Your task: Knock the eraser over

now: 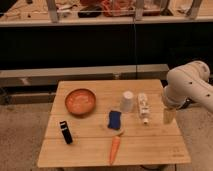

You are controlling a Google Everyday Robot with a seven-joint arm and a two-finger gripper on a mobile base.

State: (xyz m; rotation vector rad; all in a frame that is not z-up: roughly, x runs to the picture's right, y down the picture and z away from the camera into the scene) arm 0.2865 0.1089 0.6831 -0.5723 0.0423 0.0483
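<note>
The eraser (65, 132) is a small black block standing upright near the front left of the wooden table (150, 147). My white arm (189, 87) comes in from the right. The gripper (168, 116) hangs down over the table's right edge, far to the right of the eraser and not touching it.
An orange bowl (80, 101) sits at the back left. A white cup (127, 101) and a lying white bottle (143, 107) are at centre right, close to the gripper. A blue object (115, 120) and a carrot (115, 149) lie in the middle front. A dark shelf runs behind the table.
</note>
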